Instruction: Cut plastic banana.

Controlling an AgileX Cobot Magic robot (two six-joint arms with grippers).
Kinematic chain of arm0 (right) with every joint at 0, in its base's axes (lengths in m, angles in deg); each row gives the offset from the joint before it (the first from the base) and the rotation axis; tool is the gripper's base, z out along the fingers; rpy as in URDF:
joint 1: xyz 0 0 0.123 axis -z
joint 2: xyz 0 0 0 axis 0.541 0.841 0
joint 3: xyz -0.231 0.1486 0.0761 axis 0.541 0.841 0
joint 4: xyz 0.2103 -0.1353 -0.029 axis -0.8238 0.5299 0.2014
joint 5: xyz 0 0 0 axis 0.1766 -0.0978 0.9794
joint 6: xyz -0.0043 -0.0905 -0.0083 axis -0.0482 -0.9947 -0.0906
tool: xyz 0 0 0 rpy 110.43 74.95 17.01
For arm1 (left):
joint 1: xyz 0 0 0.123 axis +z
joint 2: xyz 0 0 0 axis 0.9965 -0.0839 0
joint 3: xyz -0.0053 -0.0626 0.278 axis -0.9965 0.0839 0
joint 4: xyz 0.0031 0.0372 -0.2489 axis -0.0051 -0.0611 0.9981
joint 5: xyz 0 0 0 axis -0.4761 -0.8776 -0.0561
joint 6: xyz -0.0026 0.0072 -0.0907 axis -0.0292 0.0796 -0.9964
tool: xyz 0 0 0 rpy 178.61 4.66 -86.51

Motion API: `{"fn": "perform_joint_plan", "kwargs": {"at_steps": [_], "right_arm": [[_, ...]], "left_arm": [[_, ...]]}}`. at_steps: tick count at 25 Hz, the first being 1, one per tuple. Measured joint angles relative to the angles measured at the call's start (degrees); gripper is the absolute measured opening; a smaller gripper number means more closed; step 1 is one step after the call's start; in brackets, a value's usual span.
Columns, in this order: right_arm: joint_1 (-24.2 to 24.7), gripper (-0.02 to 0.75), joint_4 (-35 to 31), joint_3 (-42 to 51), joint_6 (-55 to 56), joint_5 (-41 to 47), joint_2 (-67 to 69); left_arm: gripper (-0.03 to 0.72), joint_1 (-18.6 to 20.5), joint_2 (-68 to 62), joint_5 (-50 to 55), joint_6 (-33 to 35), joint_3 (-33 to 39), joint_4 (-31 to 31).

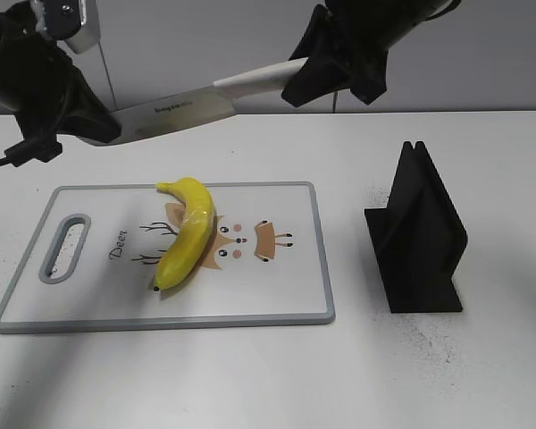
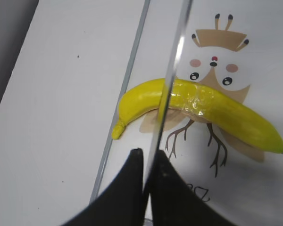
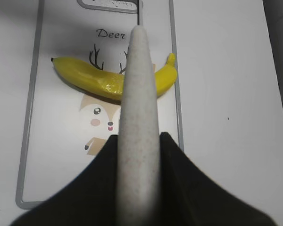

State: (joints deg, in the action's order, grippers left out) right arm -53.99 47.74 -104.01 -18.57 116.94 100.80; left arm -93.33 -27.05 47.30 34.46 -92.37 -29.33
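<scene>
While both tools [image 1: 98,125] [image 1: 326,76] hold a knife [image 1: 183,109] aloft, the plastic banana [image 1: 188,232] lies below.

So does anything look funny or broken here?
Yes: both tools grip one knife, the left tool pinching its blade and the right tool its handle, in the air above the board. The banana is uncut, with a crinkly taped band round its middle.
</scene>
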Motion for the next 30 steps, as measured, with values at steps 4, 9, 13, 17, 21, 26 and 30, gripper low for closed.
{"fn": "perform_joint_plan", "kwargs": {"at_steps": [4, 9, 13, 17, 21, 26, 30], "right_arm": [[0.0, 0.172, 3.3, -0.3, 1.8, -0.2, 0.9], [0.0, 0.172, 7.9, -0.6, 5.0, 1.4, 6.9], [0.0, 0.172, 11.7, 0.2, 6.7, 0.6, 15.5], [0.1, 0.176, 15.9, -0.4, 9.2, 1.0, 21.0], [-0.3, 0.178, 17.1, -0.9, 10.5, 1.2, 21.0], [-0.5, 0.177, 17.5, -1.0, 10.9, 0.9, 19.5], [-0.6, 0.175, 18.8, -0.9, 11.3, 0.4, 17.2]], "left_arm": [[0.005, -1.0, -0.6, -1.5, -0.1, 0.0, 0.3], [0.005, -1.8, -6.8, -2.3, -0.5, 0.0, 0.6], [0.005, -2.9, -16.8, -5.0, -1.1, 0.1, 1.6], [0.022, -3.8, -19.4, -4.6, -2.4, -1.3, 3.3], [0.022, -3.9, -19.6, -4.3, -2.6, -1.5, 3.2], [0.022, -3.9, -18.5, -4.7, -3.1, -1.3, 2.6], [0.022, -4.4, -17.5, -5.6, -3.7, -0.8, 1.7]]}}
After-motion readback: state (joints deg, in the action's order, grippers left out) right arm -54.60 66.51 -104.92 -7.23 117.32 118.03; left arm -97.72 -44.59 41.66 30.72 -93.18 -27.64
